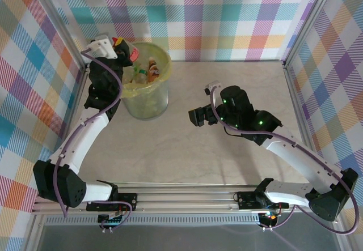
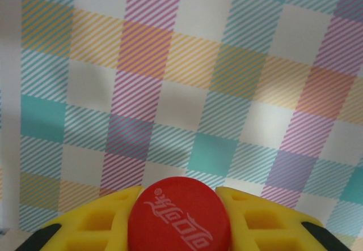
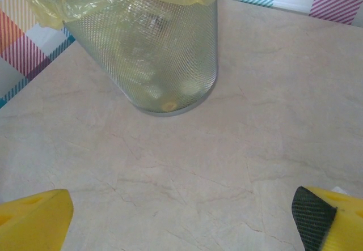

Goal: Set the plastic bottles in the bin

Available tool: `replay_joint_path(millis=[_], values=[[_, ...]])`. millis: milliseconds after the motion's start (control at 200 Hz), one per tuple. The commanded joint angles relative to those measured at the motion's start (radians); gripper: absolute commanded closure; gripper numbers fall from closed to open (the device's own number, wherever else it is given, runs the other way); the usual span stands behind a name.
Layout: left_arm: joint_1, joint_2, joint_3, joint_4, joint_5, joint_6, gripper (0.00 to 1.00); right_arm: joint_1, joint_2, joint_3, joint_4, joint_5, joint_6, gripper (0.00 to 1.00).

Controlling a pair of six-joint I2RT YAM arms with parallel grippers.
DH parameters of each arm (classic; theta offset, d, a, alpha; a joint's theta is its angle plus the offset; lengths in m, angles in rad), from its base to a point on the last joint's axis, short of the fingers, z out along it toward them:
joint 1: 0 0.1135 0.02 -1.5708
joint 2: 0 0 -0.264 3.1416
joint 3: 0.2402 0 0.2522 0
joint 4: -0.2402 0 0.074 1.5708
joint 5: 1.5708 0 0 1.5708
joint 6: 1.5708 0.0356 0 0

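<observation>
The bin (image 1: 148,102), a translucent bucket lined with a yellow-green bag, stands at the back left of the table. Several crushed plastic bottles (image 1: 151,69) lie inside it. My left gripper (image 1: 126,51) hovers over the bin's left rim, shut on a bottle. Of that bottle I see the red cap (image 2: 180,214), squeezed between the yellow fingers (image 2: 99,224); its body is partly hidden. My right gripper (image 1: 197,117) stands open well above the table to the right of the bin (image 3: 159,52). Nothing lies between its fingertips (image 3: 35,217).
Chequered walls close in the table on the left, back and right. The left gripper sits close to the back-left corner wall (image 2: 170,81). Bare marbled tabletop (image 1: 227,149) spreads between the bin and the arms' base rail (image 1: 187,197).
</observation>
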Motion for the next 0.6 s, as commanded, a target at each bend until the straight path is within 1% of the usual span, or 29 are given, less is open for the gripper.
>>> replay_joint_path(millis=[0,135,185,325,370,445,555,595], values=[[0.006,0.014,-0.028,0.079,0.056,0.090,0.87,-0.009,0.006,-0.009,0.006,-0.002,0.005,0.00],[0.005,0.029,-0.063,0.117,0.121,0.146,0.82,-0.013,0.012,-0.011,0.004,-0.013,0.000,0.00],[0.005,0.033,-0.070,0.118,0.145,0.160,0.79,-0.014,0.013,-0.014,0.007,-0.014,-0.001,0.00],[0.004,0.035,-0.096,0.106,0.156,0.164,0.70,-0.017,0.017,-0.023,0.013,-0.017,0.006,0.00],[0.004,0.031,-0.107,0.100,0.154,0.162,0.66,-0.017,0.019,-0.025,0.014,-0.019,0.007,0.00],[0.004,0.011,-0.128,0.093,0.160,0.158,0.56,-0.018,0.020,-0.025,0.013,-0.021,0.007,0.00],[0.004,-0.020,-0.145,0.067,0.160,0.142,0.46,-0.019,0.024,-0.023,0.011,-0.021,0.007,0.00],[0.004,-0.029,-0.144,0.053,0.156,0.136,0.41,-0.019,0.025,-0.023,0.012,-0.023,0.007,0.00]])
